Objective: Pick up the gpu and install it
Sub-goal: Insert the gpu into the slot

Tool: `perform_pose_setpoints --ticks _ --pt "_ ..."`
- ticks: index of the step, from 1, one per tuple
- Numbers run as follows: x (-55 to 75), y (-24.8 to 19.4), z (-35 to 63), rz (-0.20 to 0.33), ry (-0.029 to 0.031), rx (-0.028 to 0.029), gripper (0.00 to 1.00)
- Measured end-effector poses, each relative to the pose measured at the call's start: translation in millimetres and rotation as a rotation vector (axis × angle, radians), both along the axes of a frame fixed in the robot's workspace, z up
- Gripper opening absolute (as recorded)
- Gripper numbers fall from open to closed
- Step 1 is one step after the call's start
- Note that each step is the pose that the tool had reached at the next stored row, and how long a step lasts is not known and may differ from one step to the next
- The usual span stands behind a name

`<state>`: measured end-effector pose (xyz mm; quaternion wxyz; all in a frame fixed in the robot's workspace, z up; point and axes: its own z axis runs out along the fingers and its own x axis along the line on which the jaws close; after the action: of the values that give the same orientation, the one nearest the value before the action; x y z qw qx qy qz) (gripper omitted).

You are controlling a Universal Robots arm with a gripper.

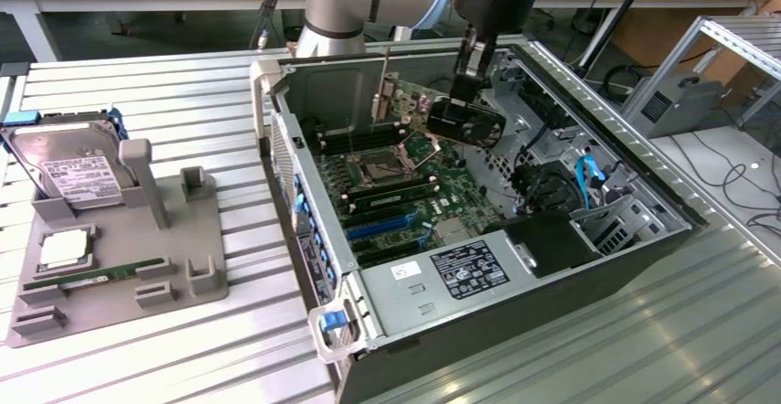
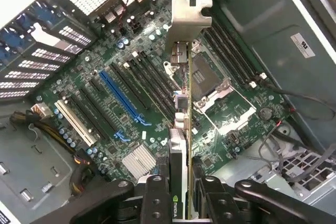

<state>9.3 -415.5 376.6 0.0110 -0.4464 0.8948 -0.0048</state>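
Observation:
The gpu (image 1: 467, 123) hangs in the air inside the open computer case (image 1: 635, 239), above the green motherboard (image 1: 422, 180). My gripper (image 1: 464, 89) is shut on it from above. In the wrist view the gpu (image 2: 182, 124) runs edge-on away from my gripper (image 2: 181, 200), its silvery metal bracket (image 2: 190, 22) at the far end. Its edge hangs over the motherboard (image 2: 157, 103), between the blue slot (image 2: 123, 98) and the CPU socket (image 2: 210, 77). The card touches no slot.
On the exterior view's left a grey fixture (image 1: 134, 267) holds a hard drive (image 1: 73, 171), a CPU (image 1: 61, 249) and a green memory stick (image 1: 104, 276). Black cables (image 1: 543, 189) and a blue cable (image 1: 592, 171) lie in the case beside the motherboard.

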Motion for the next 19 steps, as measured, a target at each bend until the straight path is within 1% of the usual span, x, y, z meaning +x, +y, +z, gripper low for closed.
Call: perform_pose_setpoints --ticks 2,4,12,15,19 --pt "0.0 0.0 0.0 0.035 0.0 0.0001 0.27" --pt "0.0 0.0 -0.1 0.084 0.0 0.0001 0.27" --pt "0.0 0.0 -0.1 0.162 0.0 0.0 0.27" --pt "0.0 0.0 -0.2 0.231 0.0 0.0 0.27" --pt "0.0 0.0 -0.2 0.305 0.0 0.0001 0.27"
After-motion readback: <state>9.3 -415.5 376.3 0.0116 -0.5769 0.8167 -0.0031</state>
